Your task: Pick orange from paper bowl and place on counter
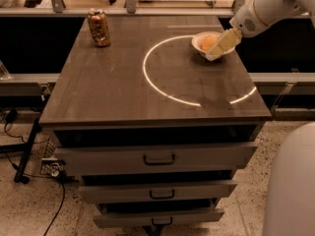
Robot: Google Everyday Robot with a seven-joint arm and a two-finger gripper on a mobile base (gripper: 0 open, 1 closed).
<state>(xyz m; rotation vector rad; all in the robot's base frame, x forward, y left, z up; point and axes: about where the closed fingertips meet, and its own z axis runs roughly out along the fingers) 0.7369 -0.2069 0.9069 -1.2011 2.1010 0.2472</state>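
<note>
The orange (207, 41) lies in the white paper bowl (199, 44) at the back right of the grey-brown counter (123, 92), on the bright white ring. My gripper (220, 47) comes in from the upper right on a white arm and hangs over the bowl's right side, covering part of the rim and the fruit's right edge. It is close to the orange; I cannot see whether it touches it.
A gold-brown drink can (99, 28) stands at the counter's back left. Grey drawers (157, 159) with dark handles sit below, the lower ones pulled partly out. A rail and glass run behind the counter. A white robot part (293, 191) fills the lower right corner.
</note>
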